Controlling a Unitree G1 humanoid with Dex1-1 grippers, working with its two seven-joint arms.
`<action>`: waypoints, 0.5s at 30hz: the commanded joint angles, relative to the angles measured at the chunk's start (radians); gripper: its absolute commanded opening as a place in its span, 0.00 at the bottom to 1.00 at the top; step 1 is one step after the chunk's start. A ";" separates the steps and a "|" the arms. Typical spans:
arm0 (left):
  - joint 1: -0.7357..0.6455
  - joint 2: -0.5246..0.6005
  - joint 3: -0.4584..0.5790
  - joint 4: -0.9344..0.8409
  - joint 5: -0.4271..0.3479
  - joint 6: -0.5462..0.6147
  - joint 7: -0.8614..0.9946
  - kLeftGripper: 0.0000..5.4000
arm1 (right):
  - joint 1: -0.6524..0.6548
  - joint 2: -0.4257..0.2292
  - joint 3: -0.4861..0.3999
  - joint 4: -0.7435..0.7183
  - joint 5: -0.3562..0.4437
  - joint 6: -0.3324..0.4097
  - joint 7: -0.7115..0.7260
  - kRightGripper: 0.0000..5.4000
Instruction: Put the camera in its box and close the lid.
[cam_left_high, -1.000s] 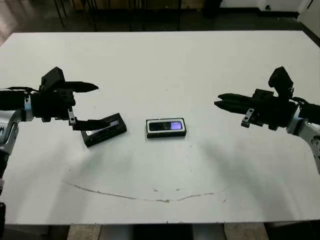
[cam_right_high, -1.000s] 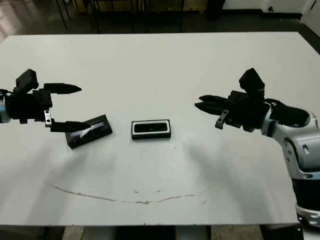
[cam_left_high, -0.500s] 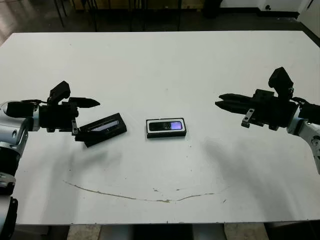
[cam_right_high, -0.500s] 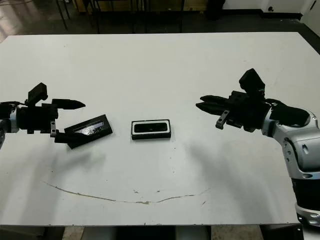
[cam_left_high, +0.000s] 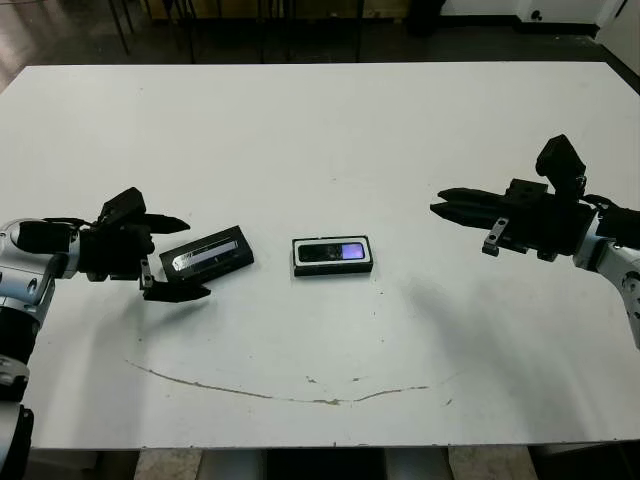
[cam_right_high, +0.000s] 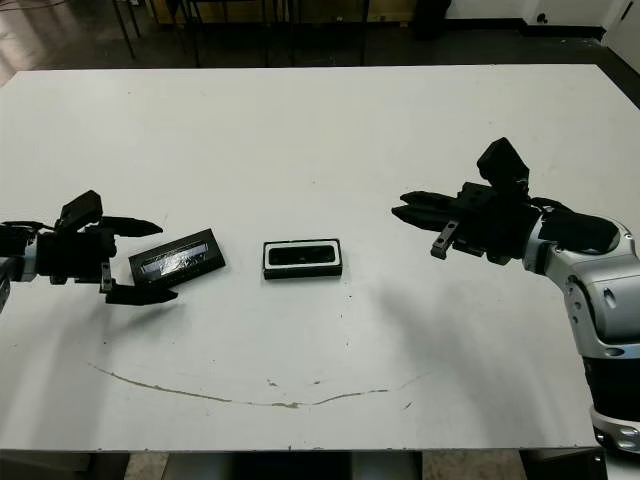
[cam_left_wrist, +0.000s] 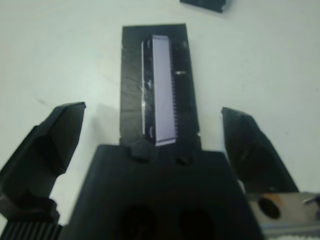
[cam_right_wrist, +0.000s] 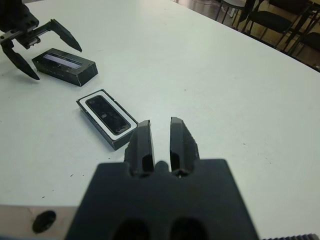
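The camera (cam_left_high: 334, 251), a slim black bar with a dark glossy face, lies inside the white-lined box (cam_left_high: 297, 262) at the table's middle. To its left the lid (cam_left_high: 207, 258) lies flat on the table, window panel up. My left gripper (cam_left_high: 197, 257) is open, and its two fingers straddle the lid's left end without gripping it. In the left wrist view the lid (cam_left_wrist: 156, 102) sits between the spread fingers. My right gripper (cam_left_high: 436, 203) hovers shut to the right of the box, pointing toward it and holding nothing.
The white table (cam_left_high: 320, 130) has a thin dark scuff line (cam_left_high: 300, 395) near its front edge. Chair legs (cam_left_high: 190, 25) stand on the dark floor beyond the far edge.
My left gripper has sunk and drawn back toward the left. The lid, below the lower finger before, now lies between the open fingers. The right arm has not moved.
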 joint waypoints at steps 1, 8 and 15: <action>0.049 0.011 0.000 -0.005 -0.001 0.010 -0.011 1.00 | -0.001 -0.013 0.008 0.009 -0.003 -0.001 0.008 0.00; 0.115 -0.003 0.020 -0.040 -0.018 0.068 0.057 0.96 | -0.001 -0.015 0.005 0.005 0.000 0.028 -0.001 0.00; 0.130 -0.024 0.043 -0.031 -0.081 0.138 0.050 0.67 | -0.003 -0.016 0.010 0.012 -0.009 0.015 0.007 0.00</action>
